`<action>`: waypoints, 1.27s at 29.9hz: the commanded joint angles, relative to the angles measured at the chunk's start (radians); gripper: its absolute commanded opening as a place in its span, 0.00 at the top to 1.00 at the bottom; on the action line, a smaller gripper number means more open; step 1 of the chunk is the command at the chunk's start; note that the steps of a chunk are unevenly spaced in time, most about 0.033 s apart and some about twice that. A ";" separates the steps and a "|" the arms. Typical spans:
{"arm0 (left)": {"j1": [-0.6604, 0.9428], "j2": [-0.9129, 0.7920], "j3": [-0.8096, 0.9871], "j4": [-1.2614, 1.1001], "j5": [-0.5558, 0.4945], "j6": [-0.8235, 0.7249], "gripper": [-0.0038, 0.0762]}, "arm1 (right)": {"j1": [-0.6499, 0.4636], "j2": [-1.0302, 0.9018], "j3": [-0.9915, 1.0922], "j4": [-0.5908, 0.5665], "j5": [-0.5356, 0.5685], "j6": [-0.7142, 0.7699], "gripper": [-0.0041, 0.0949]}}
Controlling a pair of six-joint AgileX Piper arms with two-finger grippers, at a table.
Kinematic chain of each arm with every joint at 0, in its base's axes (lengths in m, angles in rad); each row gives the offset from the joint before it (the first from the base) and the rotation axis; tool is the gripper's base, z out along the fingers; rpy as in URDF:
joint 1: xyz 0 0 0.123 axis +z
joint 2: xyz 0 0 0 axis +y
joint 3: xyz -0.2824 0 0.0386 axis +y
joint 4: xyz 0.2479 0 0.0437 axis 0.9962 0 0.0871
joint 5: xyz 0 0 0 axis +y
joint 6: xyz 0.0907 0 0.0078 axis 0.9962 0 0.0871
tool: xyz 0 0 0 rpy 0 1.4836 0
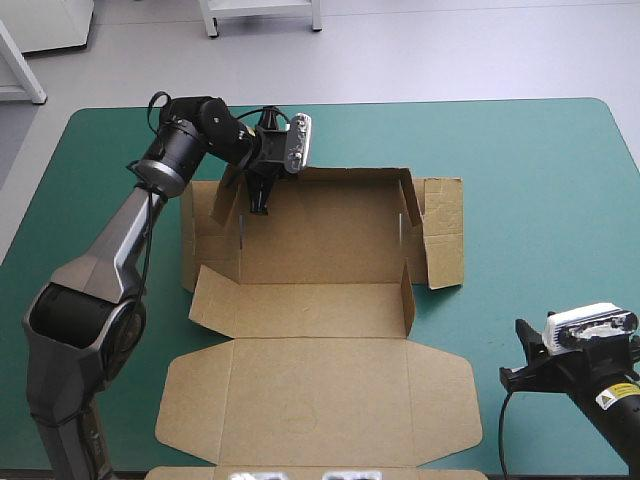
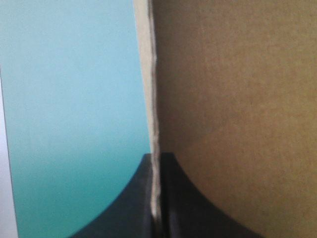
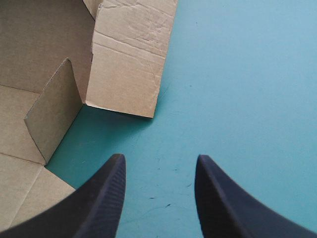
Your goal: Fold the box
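The brown box (image 1: 320,270) lies in the middle of the teal-green table, its walls partly raised and its lid (image 1: 320,400) flat toward the near edge. My left gripper (image 1: 262,195) is at the box's far left corner, shut on the upright back wall. In the left wrist view the board's edge (image 2: 154,124) runs between the two black fingers, with brown board (image 2: 237,99) on one side. My right gripper (image 1: 532,352) stands open near the table's near right corner, apart from the box. Ahead of it in the right wrist view lie the box's right side flap (image 3: 129,64) and a raised tab (image 3: 54,109).
Bare teal-green cover (image 1: 540,170) stretches to the right of the box and along the far edge. The box's right side flap (image 1: 445,235) sticks out above the table.
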 commanded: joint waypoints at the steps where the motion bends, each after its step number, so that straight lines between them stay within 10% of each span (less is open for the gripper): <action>1: -0.056 -0.081 -0.033 0.102 -0.058 -0.041 0.96 | -0.008 0.011 -0.037 0.025 -0.075 -0.001 0.54; 7: -0.152 -0.209 0.096 0.126 -0.055 -0.203 0.96 | -0.008 0.011 -0.037 0.029 -0.080 0.013 0.54; 17: -0.368 -0.512 0.621 0.550 -0.496 -0.704 0.96 | -0.008 0.025 -0.046 0.004 -0.069 0.115 0.54; 31: -0.484 -0.520 0.730 0.709 -0.482 -1.052 0.96 | -0.008 0.221 -0.273 -0.009 0.093 0.204 0.54; 38: -0.570 -0.520 0.830 1.257 -0.506 -1.467 0.96 | -0.008 0.353 -0.355 -0.081 0.180 0.270 0.54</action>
